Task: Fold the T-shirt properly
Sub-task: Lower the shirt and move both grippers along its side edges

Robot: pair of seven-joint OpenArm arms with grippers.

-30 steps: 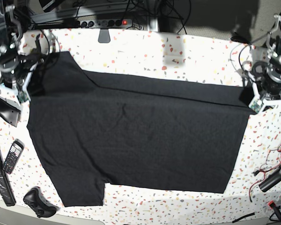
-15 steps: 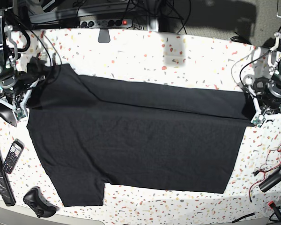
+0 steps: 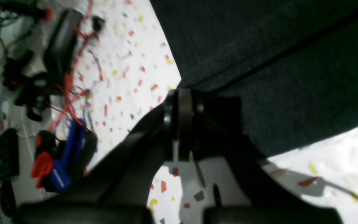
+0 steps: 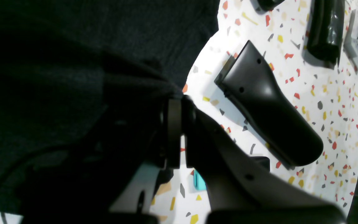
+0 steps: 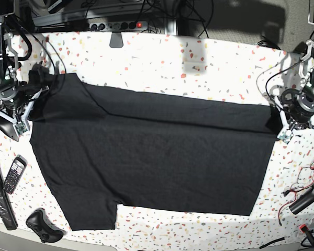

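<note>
The black T-shirt point(image 5: 152, 157) lies spread plain side up on the speckled table, with its far part folded forward as a flap. My left gripper point(image 5: 283, 132) is at the shirt's right edge. In the left wrist view the left gripper point(image 3: 180, 96) is shut, pinching the edge of the T-shirt point(image 3: 275, 46). My right gripper point(image 5: 24, 121) is at the shirt's left edge by the sleeve. In the right wrist view the right gripper point(image 4: 174, 104) is shut on bunched fabric of the T-shirt point(image 4: 73, 46). No print shows.
A phone point(image 5: 13, 175), a long black bar point(image 5: 0, 198) and a black controller point(image 5: 42, 225) lie at front left. A black moulded part point(image 4: 266, 109) lies beside my right gripper. Red wires point(image 5: 306, 183) and a black tool lie at front right. A power strip point(image 5: 118, 24) is at the back.
Both grippers have moved toward the table's front, drawing the folded flap with them; the flap's far edge now lies lower. The last half second brought little movement.
</note>
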